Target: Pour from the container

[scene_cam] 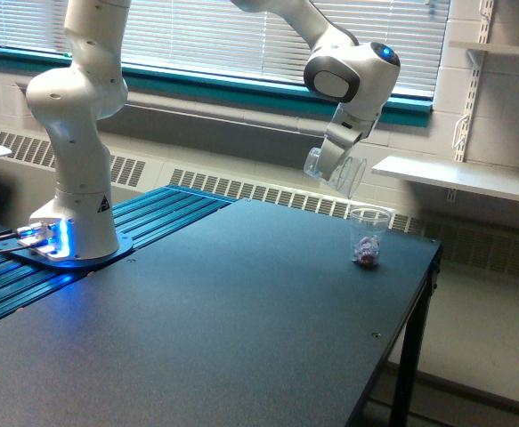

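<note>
No readable words, brands or numbers anywhere. Only one sign: a small triangular warning symbol (pixel 101 204), dark on white, on the lower column of the robot base (pixel 77 233) at the exterior view's left; its inner figure too small to make out. Faint printed lines on the small clear cup (pixel 367 237) standing on the table (pixel 241 320), illegible.

Clear smooth plastic tapered cup (pixel 336 172); glossy white plastic robot arm (pixel 74 124); matt dark flat worktop (pixel 206 320); ribbed blue metal base plate (pixel 152 218).
</note>
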Robot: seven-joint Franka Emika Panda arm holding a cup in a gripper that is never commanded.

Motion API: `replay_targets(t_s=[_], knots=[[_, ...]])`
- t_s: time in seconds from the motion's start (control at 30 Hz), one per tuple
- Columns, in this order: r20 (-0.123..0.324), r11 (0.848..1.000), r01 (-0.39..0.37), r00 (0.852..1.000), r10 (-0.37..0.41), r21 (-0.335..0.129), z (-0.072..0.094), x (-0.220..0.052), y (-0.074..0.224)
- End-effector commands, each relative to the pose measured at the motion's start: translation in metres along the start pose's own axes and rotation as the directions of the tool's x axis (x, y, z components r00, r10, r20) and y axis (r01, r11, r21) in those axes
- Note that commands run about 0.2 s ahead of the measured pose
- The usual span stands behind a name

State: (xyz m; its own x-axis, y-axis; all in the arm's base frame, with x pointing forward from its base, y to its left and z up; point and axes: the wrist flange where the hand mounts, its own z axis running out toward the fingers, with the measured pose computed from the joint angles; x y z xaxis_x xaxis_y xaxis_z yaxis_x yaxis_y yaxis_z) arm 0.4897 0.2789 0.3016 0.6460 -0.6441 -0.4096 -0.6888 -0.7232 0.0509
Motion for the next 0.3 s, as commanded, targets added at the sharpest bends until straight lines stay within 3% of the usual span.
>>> replay_targets(t_s=[0.03, 0.3], knots=[[-0.001, 1.0, -0.019, 1.0, 0.019, -0.005, -0.001, -0.0026, -0.0005], [-0.008, 1.0, -0.019, 1.0, 0.019, 0.005, -0.0037, -0.0039, -0.0034]])
